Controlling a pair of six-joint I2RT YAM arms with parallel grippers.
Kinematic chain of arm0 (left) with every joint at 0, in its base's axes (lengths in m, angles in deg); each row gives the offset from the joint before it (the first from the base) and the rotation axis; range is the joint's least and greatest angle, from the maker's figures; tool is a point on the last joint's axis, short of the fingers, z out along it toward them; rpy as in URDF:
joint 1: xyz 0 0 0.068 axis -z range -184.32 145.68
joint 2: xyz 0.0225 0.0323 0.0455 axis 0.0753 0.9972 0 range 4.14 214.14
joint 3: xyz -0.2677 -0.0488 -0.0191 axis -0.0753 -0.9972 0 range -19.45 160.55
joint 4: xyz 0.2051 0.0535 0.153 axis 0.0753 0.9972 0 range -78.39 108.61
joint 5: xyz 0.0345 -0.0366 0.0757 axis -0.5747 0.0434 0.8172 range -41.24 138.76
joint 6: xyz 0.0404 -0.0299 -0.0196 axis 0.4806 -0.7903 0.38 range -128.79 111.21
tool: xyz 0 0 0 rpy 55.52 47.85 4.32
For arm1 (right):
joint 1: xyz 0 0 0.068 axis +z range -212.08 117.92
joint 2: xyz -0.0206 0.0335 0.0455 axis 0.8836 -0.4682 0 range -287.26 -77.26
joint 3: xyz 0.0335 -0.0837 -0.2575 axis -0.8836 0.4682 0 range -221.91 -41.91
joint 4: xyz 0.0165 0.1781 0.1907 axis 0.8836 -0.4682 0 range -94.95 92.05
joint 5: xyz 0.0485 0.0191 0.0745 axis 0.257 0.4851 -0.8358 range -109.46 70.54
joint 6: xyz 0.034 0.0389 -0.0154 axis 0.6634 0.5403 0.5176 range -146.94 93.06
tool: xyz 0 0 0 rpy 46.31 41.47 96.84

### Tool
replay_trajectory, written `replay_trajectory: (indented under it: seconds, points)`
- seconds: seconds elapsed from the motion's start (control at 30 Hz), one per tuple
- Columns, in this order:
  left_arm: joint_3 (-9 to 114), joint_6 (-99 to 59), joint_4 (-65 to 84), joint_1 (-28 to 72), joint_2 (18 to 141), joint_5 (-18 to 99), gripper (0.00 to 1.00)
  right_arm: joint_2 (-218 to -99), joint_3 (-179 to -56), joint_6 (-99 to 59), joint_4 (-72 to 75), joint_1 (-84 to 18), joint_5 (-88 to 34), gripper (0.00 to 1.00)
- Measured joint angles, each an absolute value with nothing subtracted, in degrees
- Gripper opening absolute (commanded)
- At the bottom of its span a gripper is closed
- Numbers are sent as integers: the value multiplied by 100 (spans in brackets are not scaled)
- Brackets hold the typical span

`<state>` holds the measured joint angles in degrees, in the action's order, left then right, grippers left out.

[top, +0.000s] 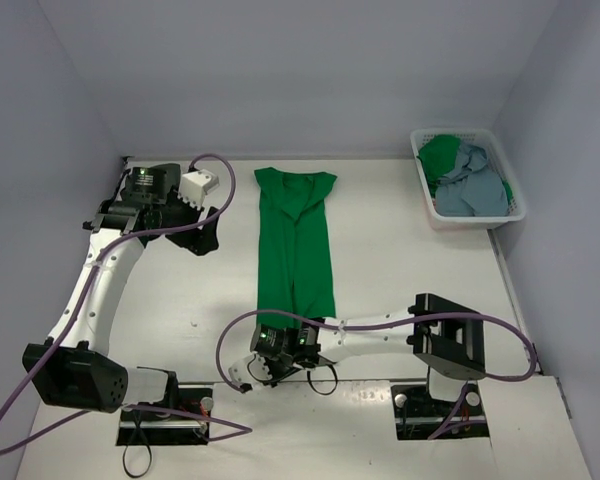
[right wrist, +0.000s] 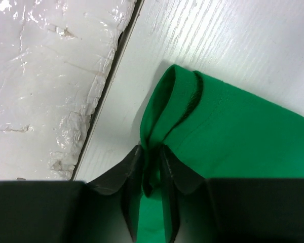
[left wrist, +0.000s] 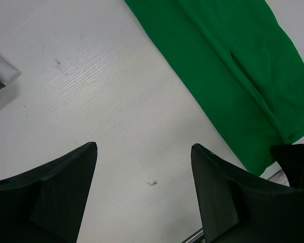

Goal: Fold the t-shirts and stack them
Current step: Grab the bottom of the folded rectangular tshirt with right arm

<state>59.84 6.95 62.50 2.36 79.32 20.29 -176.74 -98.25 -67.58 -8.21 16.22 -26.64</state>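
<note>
Desk (top: pixel 400 260): white, enclosed by pale walls (top: pixel 280 70).
Basket (top: pixel 477 221): far right, filled with green and blue-grey shirts (top: pixel 470 185).
Green t-shirt (top: pixel 295 250): laid flat, centre.
Right hand (right wrist: pixel 151 169): clamped on its near hem.
Left hand (left wrist: pixel 144 172): held apart, empty.

This is a robotics lab cell. A green t-shirt (top: pixel 295 250) lies in the middle of a plain white table (top: pixel 400 240). Behind the shirt and on both sides of it, bare pale walls (top: pixel 310 80) box the table in. Nearer than the shirt, a left arm (top: pixel 95 280) and a right arm (top: pixel 380 325), white and black, are mounted at the table's edge, with purple cables (top: pixel 225 180) looping off them. Far right of the shirt, in the corner, sits a white laundry basket (top: pixel 470 221) holding cloth.
</note>
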Motion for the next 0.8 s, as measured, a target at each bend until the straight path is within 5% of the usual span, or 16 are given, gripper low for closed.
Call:
replay_trajectory:
  seconds: [0.03, 0.07, 0.8]
  points:
    - [5984, 695, 6250, 236, 7930, 2018, 69, -17681, -9829, -6758, -812, 1620, -2675, 13]
    - [5984, 693, 6248, 229, 7932, 2002, 69, -17692, -9833, -6767, -797, 1611, -2682, 0]
    - [5984, 606, 6244, 57, 7932, 1810, 69, -17394, -10041, -7014, -1759, 885, -3071, 0]
